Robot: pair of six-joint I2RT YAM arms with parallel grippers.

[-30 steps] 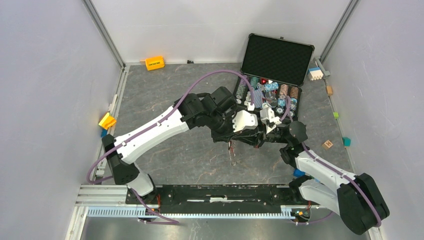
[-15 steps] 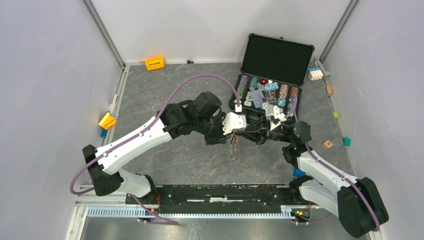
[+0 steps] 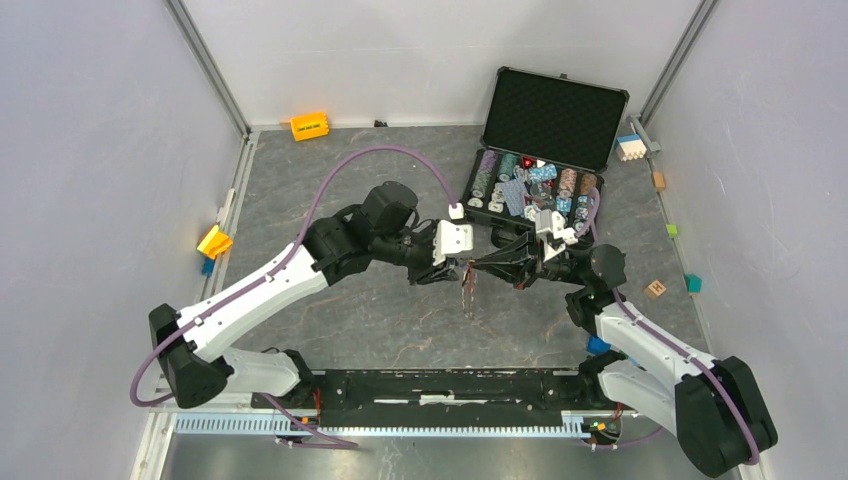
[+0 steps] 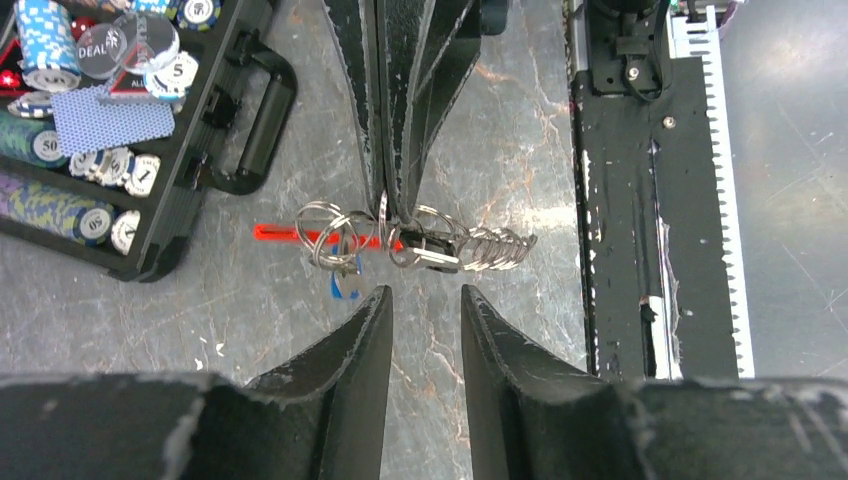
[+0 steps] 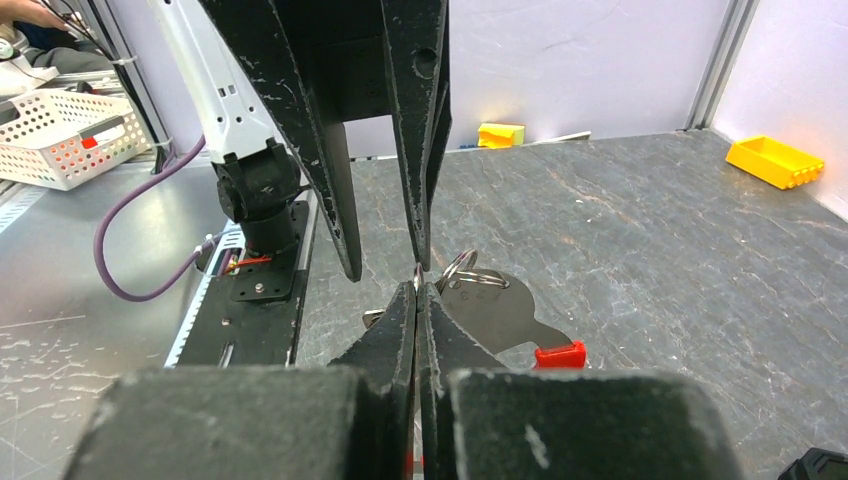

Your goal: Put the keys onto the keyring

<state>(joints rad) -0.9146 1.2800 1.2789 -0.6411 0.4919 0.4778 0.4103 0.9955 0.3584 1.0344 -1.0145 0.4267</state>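
The keyring (image 4: 345, 232) hangs in mid-air as a bunch of silver rings with a thin red fob (image 4: 275, 232) and a wire coil (image 4: 497, 248). Small silver keys (image 4: 442, 258) hang on it, and a blue tag (image 4: 340, 288) dangles below. My right gripper (image 4: 393, 215) is shut on one ring of the bunch. In the right wrist view, the right gripper (image 5: 418, 290) pinches the ring, with a flat silver key (image 5: 500, 308) and a red piece (image 5: 558, 354) beside it. My left gripper (image 4: 427, 292) is open and empty, just short of the bunch. From above, the keyring (image 3: 467, 290) dangles between both grippers.
An open black case (image 3: 555, 115) full of poker chips lies behind the right arm, and its handle (image 4: 255, 125) is close to the grippers. An orange block (image 3: 309, 126), a yellow block (image 3: 214, 242) and a wooden cube (image 3: 656, 289) lie near the walls. The black base rail (image 3: 450, 385) runs along the front.
My left gripper has opened and risen slightly. The right gripper has stayed shut on the ring and risen slightly.
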